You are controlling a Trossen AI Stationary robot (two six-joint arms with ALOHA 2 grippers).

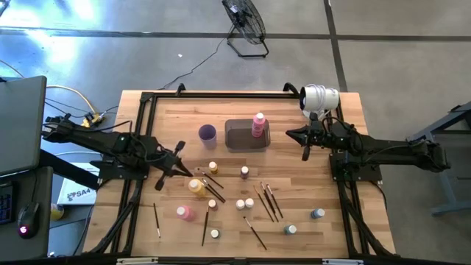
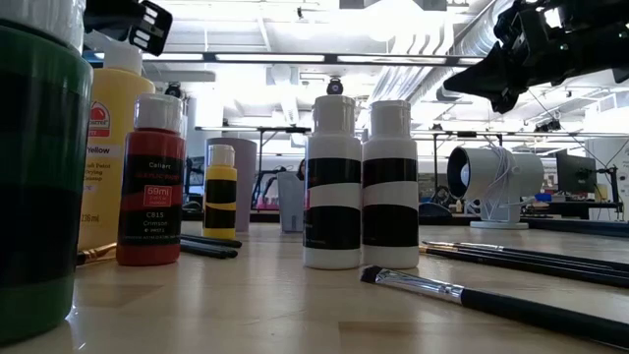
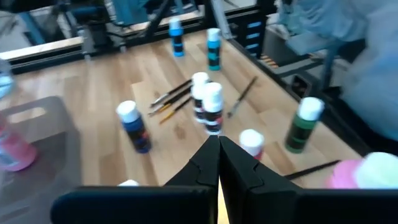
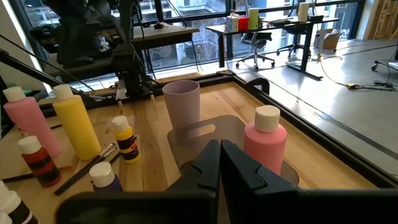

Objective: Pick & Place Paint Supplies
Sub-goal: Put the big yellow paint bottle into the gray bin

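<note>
Paint bottles and thin dark brushes lie scattered over the near half of the wooden table. Among them are a yellow bottle (image 1: 197, 186), a pink bottle (image 1: 184, 212), small white-capped bottles (image 1: 244, 203) and a bunch of brushes (image 1: 266, 200). Another pink bottle (image 1: 258, 124) stands upright on the dark grey tray (image 1: 237, 140). My left gripper (image 1: 184, 168) hangs shut above the table's left side, slanting toward the bottles (image 3: 211, 106), with nothing in it. My right gripper (image 1: 293, 135) hovers shut just right of the tray, level, also holding nothing.
A purple cup (image 1: 207, 133) stands left of the tray. A white cylindrical lamp (image 1: 320, 97) sits at the far right corner. A black frame (image 1: 221, 94) borders the table. Bare wood shows at the table's far edge and near its right edge.
</note>
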